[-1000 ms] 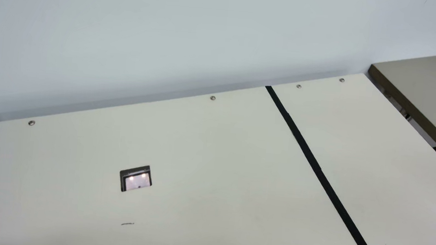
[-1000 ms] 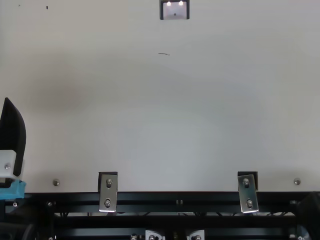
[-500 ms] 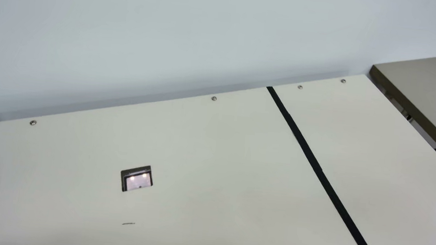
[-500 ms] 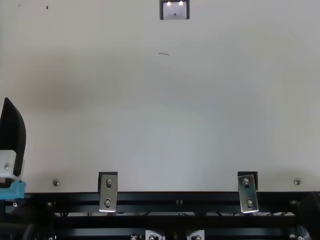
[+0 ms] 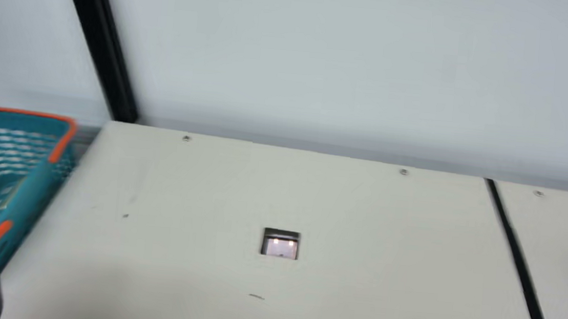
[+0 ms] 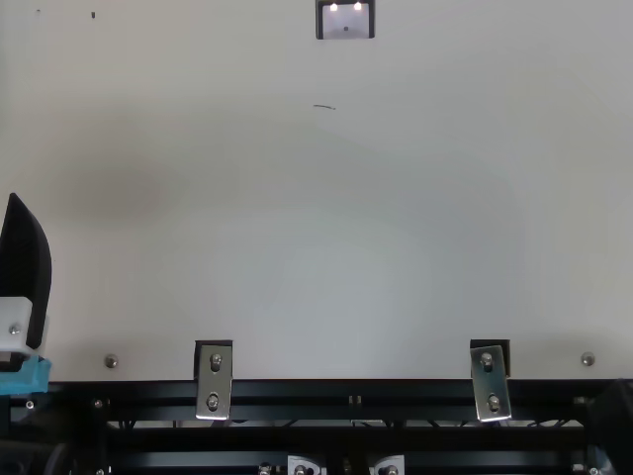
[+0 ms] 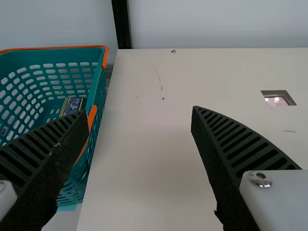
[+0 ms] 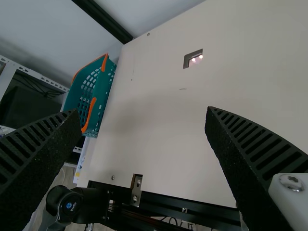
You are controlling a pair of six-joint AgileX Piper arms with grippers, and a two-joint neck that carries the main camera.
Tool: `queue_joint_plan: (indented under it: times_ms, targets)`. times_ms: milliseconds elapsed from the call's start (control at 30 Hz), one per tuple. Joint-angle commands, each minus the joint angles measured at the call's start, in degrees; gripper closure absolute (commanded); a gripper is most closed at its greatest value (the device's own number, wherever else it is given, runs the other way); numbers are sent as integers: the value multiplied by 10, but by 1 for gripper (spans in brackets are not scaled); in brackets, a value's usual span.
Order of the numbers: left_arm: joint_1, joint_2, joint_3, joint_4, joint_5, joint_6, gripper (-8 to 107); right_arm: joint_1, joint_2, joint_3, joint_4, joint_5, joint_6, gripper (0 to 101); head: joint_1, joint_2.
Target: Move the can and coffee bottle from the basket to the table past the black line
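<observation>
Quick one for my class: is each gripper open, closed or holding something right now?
Left gripper: open, with nothing between its fingers.
Right gripper: open, holding nothing.

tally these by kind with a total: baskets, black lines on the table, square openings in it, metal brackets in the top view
basket: 1
black line: 1
square opening: 1
metal brackets: 2
total: 5

On my left, beside the table, the basket holds an item; the line lies to my right.
</observation>
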State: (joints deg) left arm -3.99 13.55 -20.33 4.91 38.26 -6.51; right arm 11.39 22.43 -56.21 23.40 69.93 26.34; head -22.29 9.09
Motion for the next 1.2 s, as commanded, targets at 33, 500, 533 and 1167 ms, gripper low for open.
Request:
queue_joint_plan:
  times_ms: [33,500,533,1167]
  targets:
    - [0,0,0,0,0,0,9,0,0,0,0,0,0,0,-21,63]
    - [0,0,0,0,0,0,9,0,0,0,0,0,0,0,-26,260]
    - [0,0,0,0,0,0,9,0,0,0,0,0,0,0,-26,260]
    - [21,11,-11,-18,-2,-22,9,0,0,0,0,0,0,0,-26,260]
